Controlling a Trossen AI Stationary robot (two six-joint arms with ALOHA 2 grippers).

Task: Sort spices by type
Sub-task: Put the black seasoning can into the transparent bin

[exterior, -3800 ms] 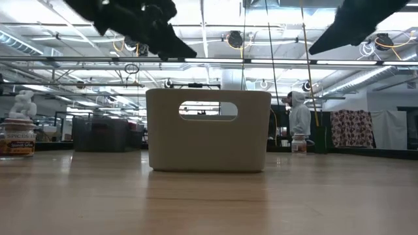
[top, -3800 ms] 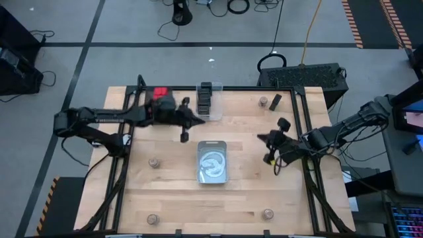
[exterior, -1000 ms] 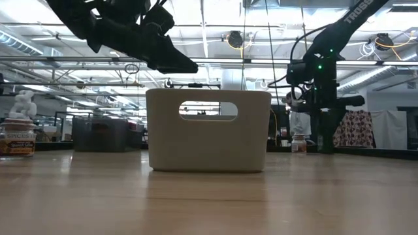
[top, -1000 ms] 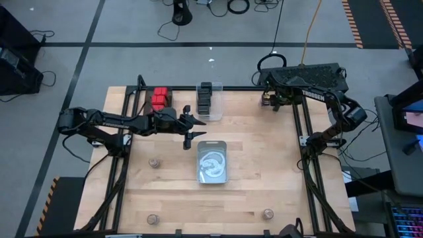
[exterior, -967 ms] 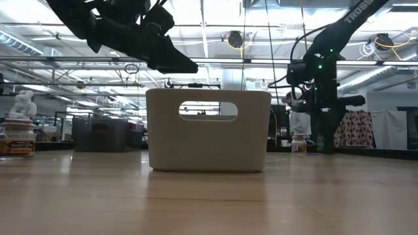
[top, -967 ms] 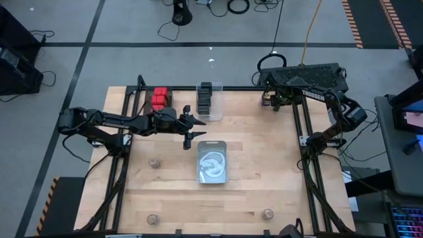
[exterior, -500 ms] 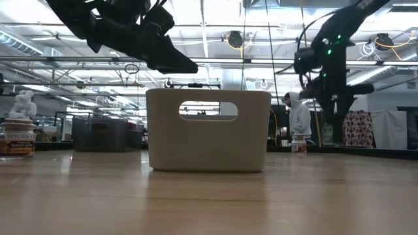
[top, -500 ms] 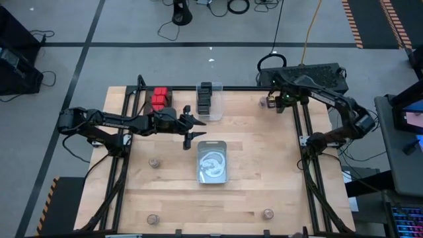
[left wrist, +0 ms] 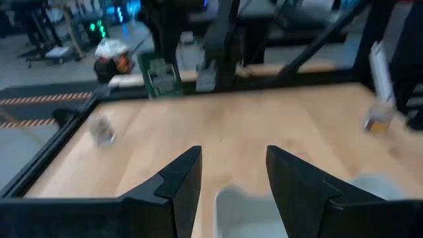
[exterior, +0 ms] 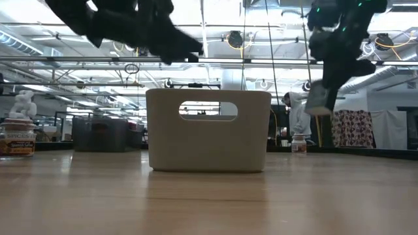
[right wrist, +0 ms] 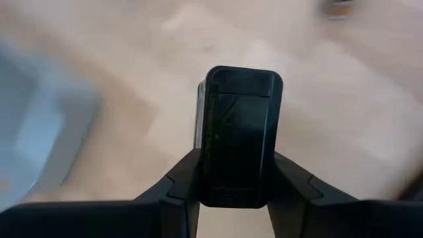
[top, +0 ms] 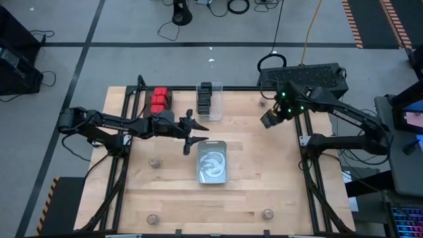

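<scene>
My right gripper [top: 268, 119] hangs over the table's far right part, shut on a black boxy spice [right wrist: 241, 132], which shows below the arm in the low view [exterior: 318, 101]. My left gripper [top: 198, 136] hovers open just beyond the silvery tin [top: 212, 162], and the left wrist view shows its fingers apart with nothing between them [left wrist: 232, 178]. Red boxy spices [top: 159, 99] stand at the far edge. More black ones [top: 206, 99] sit in the clear bin. Small round jars [top: 154, 162] [top: 268, 213] stand on the wood. My right gripper pinches the black box by its two opposite sides [right wrist: 206, 165] between the two fingers, and the box sticks out beyond the fingertips. The fingers come from above, slanting down. The box is lifted clear of the table and hangs tilted below the gripper [exterior: 318, 101].
Another round jar [top: 263, 102] stands near the far right corner and one [top: 153, 219] near the front left. In the low view the pale container with a handle cut-out [exterior: 208, 130] fills the table's middle. Black frame rails [top: 301, 142] run along the table's sides.
My right gripper has risen from the far right corner with the black box and carried it toward the near edge, clear of the table. My left gripper has shifted a little toward the near edge.
</scene>
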